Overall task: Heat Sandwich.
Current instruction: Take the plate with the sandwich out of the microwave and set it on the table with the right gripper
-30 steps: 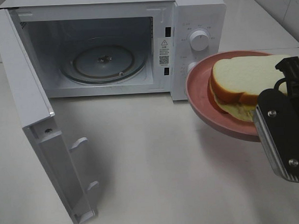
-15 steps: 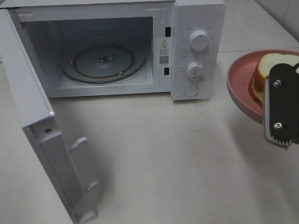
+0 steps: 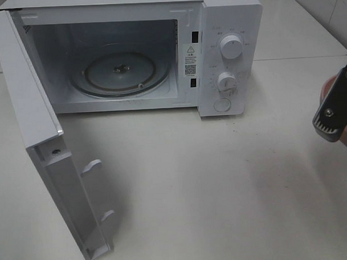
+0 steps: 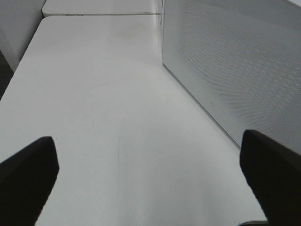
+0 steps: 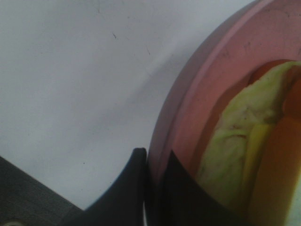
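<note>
White microwave [image 3: 227, 48] at the back of the table [image 3: 221, 191], door [image 3: 43, 140] swung fully open toward the left, hinged on the left side. Inside the cavity: glass turntable [image 3: 119, 72], bare, nothing on it. Two dials [image 3: 231, 47] and a round button on the control panel to the right of the cavity.

Pink plate [image 5: 211, 94] clamped at its rim by the right fingers [image 5: 141, 183], one above and one below the edge, closed tight on it. On the plate: the sandwich [image 5: 249, 160], pale yellow-green layer and orange bread showing, close to the gripped rim. In the high view, only a sliver of plate behind the right gripper [image 3: 334, 113] at the far right edge, well apart from the microwave, to the right of the control panel; sandwich not visible there.

Left fingers [image 4: 28, 174] spread wide apart, holding nothing, low over bare table just beside the outer face of the microwave's open door.

Broad open table in front of the cavity, between door and right gripper.
</note>
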You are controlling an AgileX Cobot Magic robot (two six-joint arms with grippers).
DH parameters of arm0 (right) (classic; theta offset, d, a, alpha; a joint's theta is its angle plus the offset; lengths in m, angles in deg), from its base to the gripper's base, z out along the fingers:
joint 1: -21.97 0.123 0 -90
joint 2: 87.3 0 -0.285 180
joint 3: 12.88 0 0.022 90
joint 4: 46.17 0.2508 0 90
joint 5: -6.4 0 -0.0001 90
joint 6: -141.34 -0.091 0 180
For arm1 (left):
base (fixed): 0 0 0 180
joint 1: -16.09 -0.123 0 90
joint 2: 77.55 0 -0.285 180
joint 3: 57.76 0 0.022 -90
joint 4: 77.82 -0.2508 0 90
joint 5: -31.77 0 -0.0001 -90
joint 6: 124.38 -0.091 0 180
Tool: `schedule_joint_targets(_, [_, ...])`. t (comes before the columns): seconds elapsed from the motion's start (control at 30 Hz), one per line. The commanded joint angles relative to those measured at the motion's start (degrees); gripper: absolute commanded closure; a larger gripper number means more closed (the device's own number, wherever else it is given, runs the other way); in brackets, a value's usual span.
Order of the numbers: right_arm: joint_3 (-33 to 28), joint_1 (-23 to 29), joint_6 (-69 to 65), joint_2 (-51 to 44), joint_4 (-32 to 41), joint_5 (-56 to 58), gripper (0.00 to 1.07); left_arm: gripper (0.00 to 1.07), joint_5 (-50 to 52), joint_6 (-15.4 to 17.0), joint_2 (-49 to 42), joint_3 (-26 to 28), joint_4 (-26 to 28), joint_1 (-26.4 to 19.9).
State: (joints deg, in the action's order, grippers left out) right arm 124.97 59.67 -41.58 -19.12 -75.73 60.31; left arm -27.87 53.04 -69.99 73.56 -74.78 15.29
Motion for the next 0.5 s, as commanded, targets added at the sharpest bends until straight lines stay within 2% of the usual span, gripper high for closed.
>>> schedule_joint_targets(0.03, [0.1, -0.2, -5.2, 0.3, -3.7, 1.5, 1.07, 0.03, 0.7, 0.4, -1.5, -0.2, 0.3, -0.2])
schedule_joint_targets(0.3, [0.1, -0.2, -13.8, 6.4, -6.8, 0.9, 1.07, 0.03, 0.7, 0.4, -1.5, -0.2, 0.3, -0.2])
schedule_joint_targets(0.5, [0.1, -2.3, -21.1, 10.3, -10.4, -0.6, 1.07, 0.03, 0.7, 0.4, -1.5, -0.2, 0.3, -0.2])
